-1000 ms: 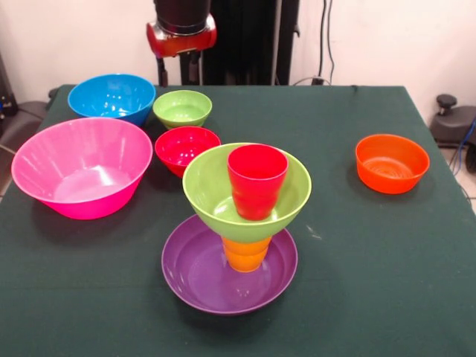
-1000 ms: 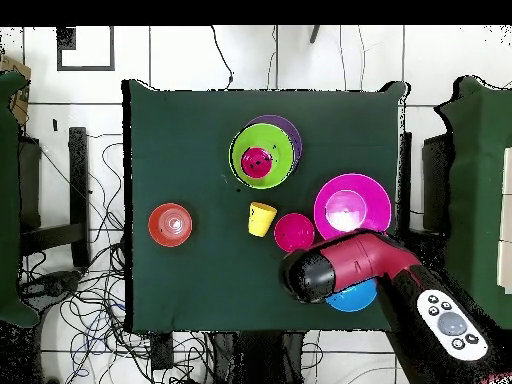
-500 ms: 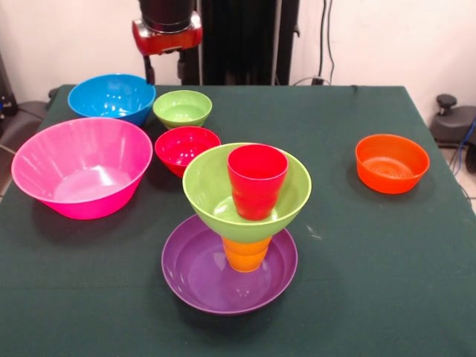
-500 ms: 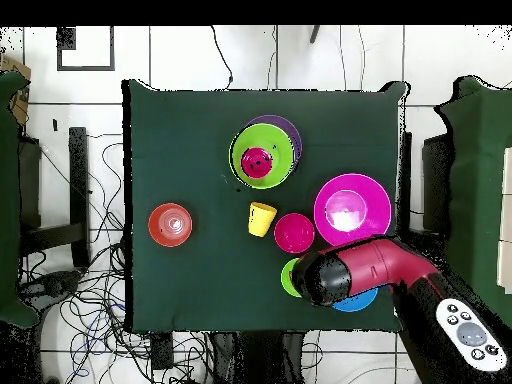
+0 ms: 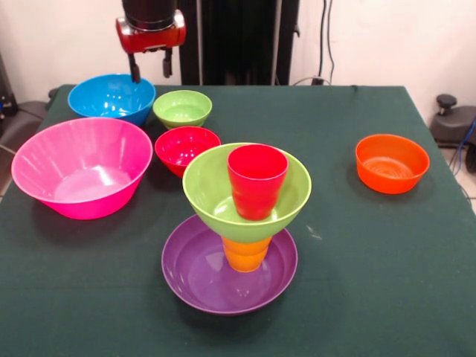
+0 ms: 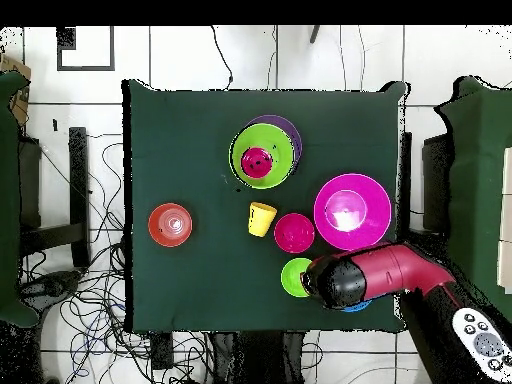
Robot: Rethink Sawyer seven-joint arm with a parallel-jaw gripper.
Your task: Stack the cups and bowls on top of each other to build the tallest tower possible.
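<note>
The tower stands at the front middle: a shallow purple bowl (image 5: 195, 275), an upright orange cup (image 5: 246, 254), the large lime green bowl (image 5: 212, 195) and a red cup (image 5: 256, 181) upright in it. My gripper (image 5: 152, 68) hangs open and empty at the far left, above the gap between the blue bowl (image 5: 111, 97) and the small green bowl (image 5: 182, 108). The small red bowl (image 5: 187, 147), big pink bowl (image 5: 80, 166) and small orange bowl (image 5: 392, 163) sit apart on the table. The yellow cup (image 6: 261, 217) shows only in the overhead view, beside the small red bowl (image 6: 294, 232).
The dark green table (image 5: 357, 282) has bare cloth at the front right and front left. In the overhead view my arm (image 6: 380, 275) covers most of the blue bowl. Cables lie on the floor around the table.
My gripper has moved left in the front view, from above the small green bowl toward the blue bowl. The tower and the loose bowls have not moved.
</note>
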